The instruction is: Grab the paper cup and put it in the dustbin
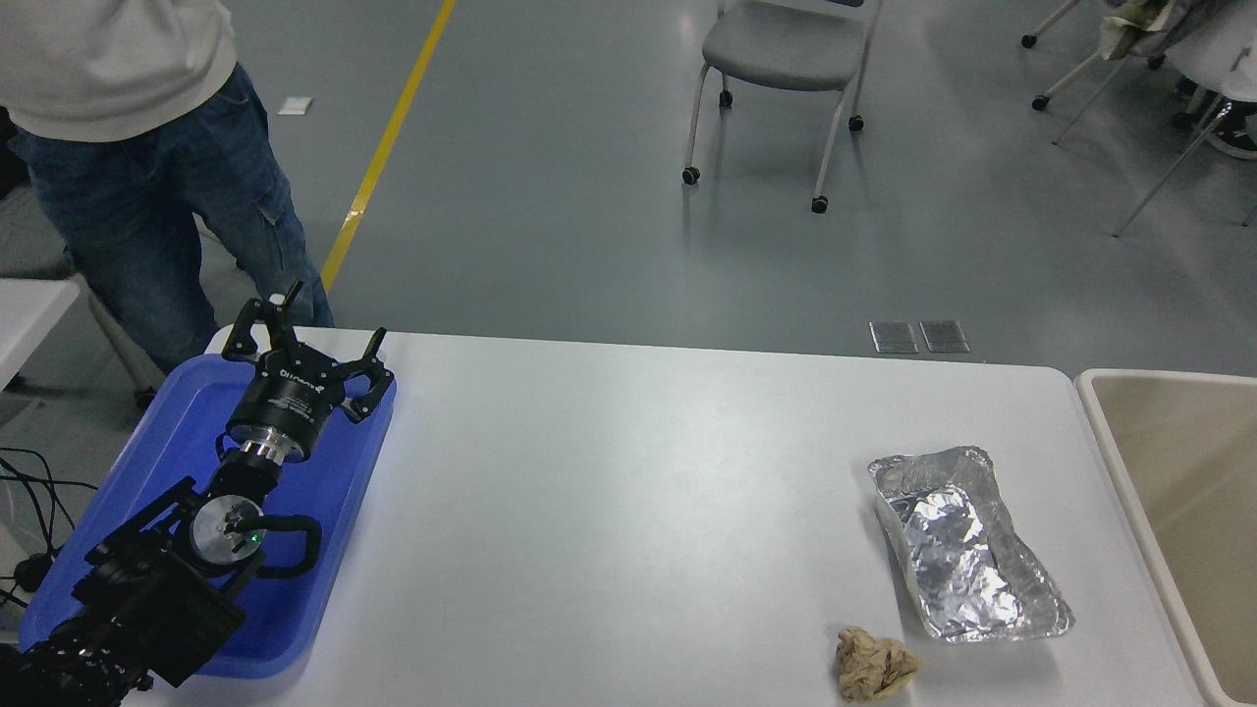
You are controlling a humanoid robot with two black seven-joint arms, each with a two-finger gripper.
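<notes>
Your left gripper [304, 339] is hanging over the blue tray [167, 432], jaws spread and holding nothing. On the tabletop [609, 511], a paper ball [874, 665] is lying beside a foil tray [967, 545]. The dustbin [1178, 491] is standing at the right edge; you are seeing no cup or right gripper.

Dustbin [1174, 471] cut by right and bottom edges; only far-left corner shows. Person [128, 147] cut at top and left, above the chest unseen. Blue tray [167, 432] partly hidden under left arm. Chair [786, 59] top cropped.
</notes>
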